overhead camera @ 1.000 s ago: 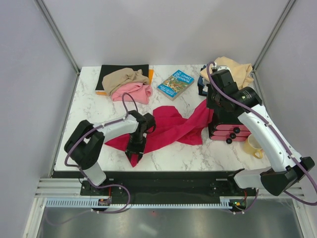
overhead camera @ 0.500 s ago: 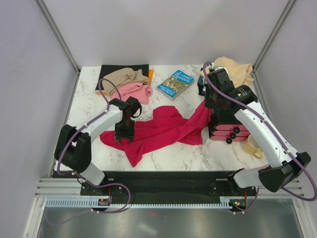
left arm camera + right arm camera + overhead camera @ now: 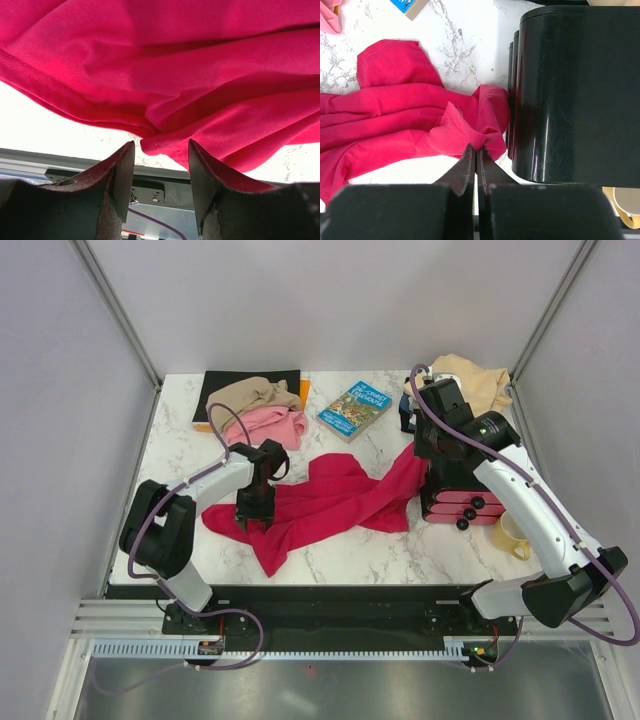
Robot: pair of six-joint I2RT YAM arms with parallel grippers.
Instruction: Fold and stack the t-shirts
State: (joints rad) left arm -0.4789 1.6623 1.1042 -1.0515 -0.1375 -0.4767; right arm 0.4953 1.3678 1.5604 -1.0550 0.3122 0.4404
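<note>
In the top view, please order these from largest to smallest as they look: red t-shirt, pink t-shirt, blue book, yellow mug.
1. The red t-shirt, clearly the largest.
2. The pink t-shirt, bunched up, and the blue book look about alike; I do not rank them.
3. The yellow mug, smallest, only partly visible.

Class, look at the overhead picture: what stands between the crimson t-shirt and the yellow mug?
A black drawer unit with pink drawer fronts stands between the crimson t-shirt and the yellow mug; the top view shows it.
</note>
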